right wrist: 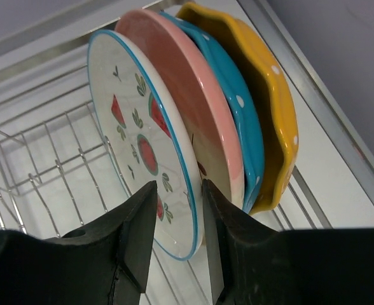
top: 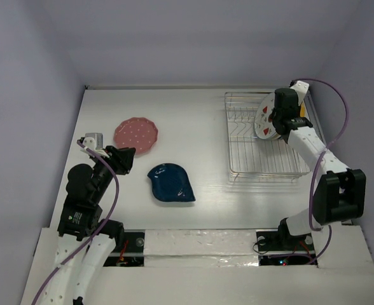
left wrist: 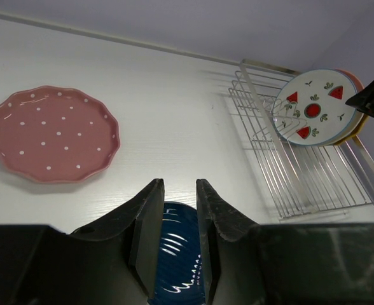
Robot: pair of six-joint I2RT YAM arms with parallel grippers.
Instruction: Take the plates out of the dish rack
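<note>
A white table [top: 193, 127] is spreading out beneath both pairs of jaws. It is running ahead of the left jaws as a faintly glossy surface and showing as a pale strip to the right of the right jaws. A pale lavender back wall [top: 193, 38] is rising far ahead of the left jaws, meeting the table along a thin dark seam [left wrist: 110, 36]. A matching left wall [top: 21, 95] is standing well outside the left jaws, and a right wall [right wrist: 346, 51] is looming close beyond the right jaws. Behind both pairs, a crinkled white sheet [top: 206, 244] is lying along the table's near edge.
</note>
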